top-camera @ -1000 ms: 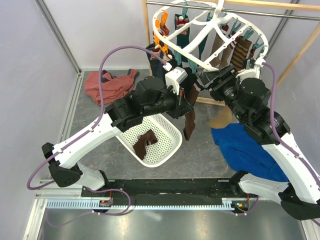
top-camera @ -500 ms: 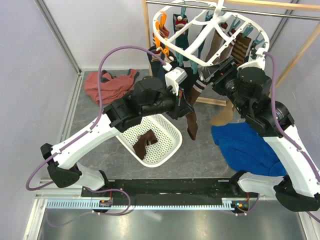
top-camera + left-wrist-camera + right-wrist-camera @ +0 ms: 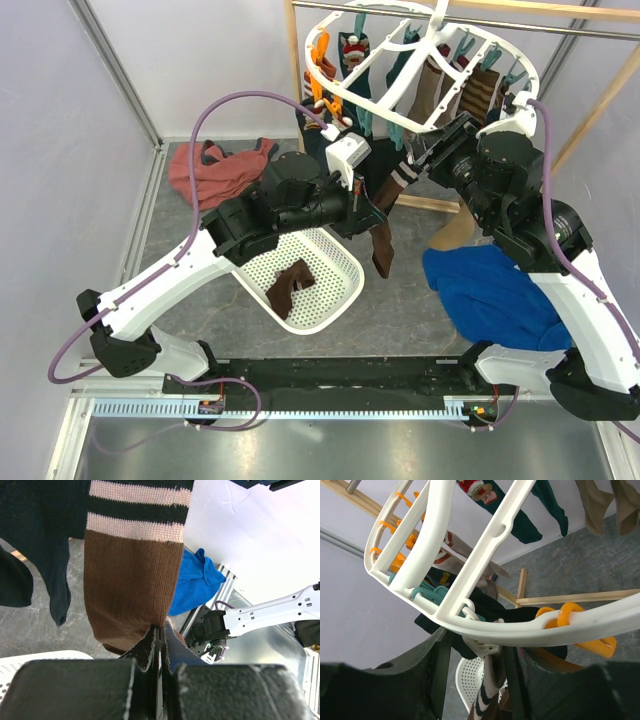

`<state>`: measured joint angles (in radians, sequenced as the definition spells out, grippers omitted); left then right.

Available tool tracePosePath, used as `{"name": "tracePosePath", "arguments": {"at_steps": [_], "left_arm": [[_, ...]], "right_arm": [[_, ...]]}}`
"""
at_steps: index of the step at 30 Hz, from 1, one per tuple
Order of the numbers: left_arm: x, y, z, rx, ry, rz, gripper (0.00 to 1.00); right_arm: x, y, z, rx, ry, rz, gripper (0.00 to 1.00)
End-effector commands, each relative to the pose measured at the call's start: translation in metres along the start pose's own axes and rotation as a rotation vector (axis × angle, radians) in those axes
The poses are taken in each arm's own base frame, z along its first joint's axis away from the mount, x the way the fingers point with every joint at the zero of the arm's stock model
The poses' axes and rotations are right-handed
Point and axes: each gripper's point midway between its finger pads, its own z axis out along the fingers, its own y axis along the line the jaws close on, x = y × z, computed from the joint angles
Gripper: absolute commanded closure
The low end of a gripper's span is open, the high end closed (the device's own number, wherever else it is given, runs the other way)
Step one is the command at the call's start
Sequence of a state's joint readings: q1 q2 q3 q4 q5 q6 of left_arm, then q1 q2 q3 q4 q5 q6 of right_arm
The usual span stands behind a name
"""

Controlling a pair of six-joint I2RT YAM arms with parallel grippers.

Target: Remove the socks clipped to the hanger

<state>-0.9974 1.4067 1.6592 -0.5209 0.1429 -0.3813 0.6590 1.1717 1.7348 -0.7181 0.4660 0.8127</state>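
The wooden rail frame (image 3: 592,108) stands at the far right; from it hangs the white oval hanger (image 3: 385,112), its ring and spokes strung with orange and teal clips, well above the floor. The socks (image 3: 432,92) dangle from those clips in teal, brown and striped pairs, one with a red patterned cuff. A big blue cloth (image 3: 490,295) lies on the floor to the right; a white perforated basket (image 3: 335,300) sits left of it, a brown sock (image 3: 290,285) inside; a rust-red garment (image 3: 215,170) lies at the far left. The left gripper (image 3: 159,630) is pinched tight on the middle of a brown sock with cream stripes (image 3: 130,590), which hangs below the ring. The right gripper (image 3: 477,655) sits just under the ring's rim, fingers apart either side of a striped cuff (image 3: 487,685).
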Motion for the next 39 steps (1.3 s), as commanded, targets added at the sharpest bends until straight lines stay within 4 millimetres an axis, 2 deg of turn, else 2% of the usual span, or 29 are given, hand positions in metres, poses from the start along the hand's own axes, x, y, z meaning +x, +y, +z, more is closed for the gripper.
{"name": "tracePosePath", "arguments": {"at_steps": [1, 4, 5, 9, 10, 15, 17, 21, 23, 24, 26, 27, 30, 36, 39], "left_arm": [[-0.015, -0.015, -0.011, 0.052, -0.054, 0.007, 0.98], [-0.015, -0.015, -0.01, 0.053, -0.052, 0.003, 0.98], [-0.014, -0.015, -0.01, 0.054, -0.05, 0.003, 0.98], [-0.013, -0.011, -0.01, 0.037, -0.052, -0.003, 0.98], [-0.011, -0.009, -0.01, 0.028, -0.051, -0.004, 0.98], [-0.003, -0.001, -0.011, -0.006, -0.039, -0.025, 0.98], [0.004, 0.009, -0.013, -0.052, -0.028, -0.035, 0.98], [0.014, 0.044, -0.024, -0.195, -0.013, -0.116, 0.98], [0.032, 0.066, -0.03, -0.262, 0.032, -0.181, 0.98], [0.035, 0.086, -0.035, -0.319, 0.038, -0.216, 0.98], [0.055, 0.107, -0.044, -0.388, 0.09, -0.271, 0.98], [0.057, 0.125, -0.05, -0.45, 0.08, -0.29, 0.98], [0.084, 0.157, -0.066, -0.581, 0.127, -0.349, 0.98], [0.133, 0.189, -0.081, -0.761, 0.23, -0.44, 0.98], [0.143, 0.202, -0.095, -0.878, 0.24, -0.468, 0.93]], "right_arm": [[-0.013, 0.0, 0.0, 0.003, -0.065, -0.012, 0.51], [-0.015, -0.003, -0.001, 0.009, -0.075, -0.015, 0.64], [-0.016, -0.003, -0.001, 0.009, -0.079, -0.015, 0.75], [-0.016, -0.004, -0.001, 0.01, -0.079, -0.025, 0.99], [-0.015, -0.004, -0.002, 0.01, -0.079, -0.025, 1.0], [-0.015, -0.006, -0.002, 0.009, -0.082, -0.021, 1.0], [-0.014, -0.005, -0.002, 0.005, -0.079, -0.02, 1.0], [-0.015, -0.007, -0.005, 0.005, -0.081, -0.016, 0.99], [-0.015, -0.007, -0.006, -0.001, -0.083, -0.014, 0.97], [-0.013, -0.007, -0.007, -0.005, -0.078, -0.013, 0.97], [-0.014, -0.007, -0.009, -0.013, -0.081, -0.009, 0.96], [-0.012, -0.008, -0.009, -0.011, -0.078, -0.011, 0.96], [-0.011, -0.01, -0.011, -0.013, -0.074, 0.004, 0.95], [-0.006, -0.011, -0.009, -0.017, -0.063, 0.002, 0.92], [-0.005, -0.01, -0.009, -0.02, -0.06, 0.002, 0.91]]}}
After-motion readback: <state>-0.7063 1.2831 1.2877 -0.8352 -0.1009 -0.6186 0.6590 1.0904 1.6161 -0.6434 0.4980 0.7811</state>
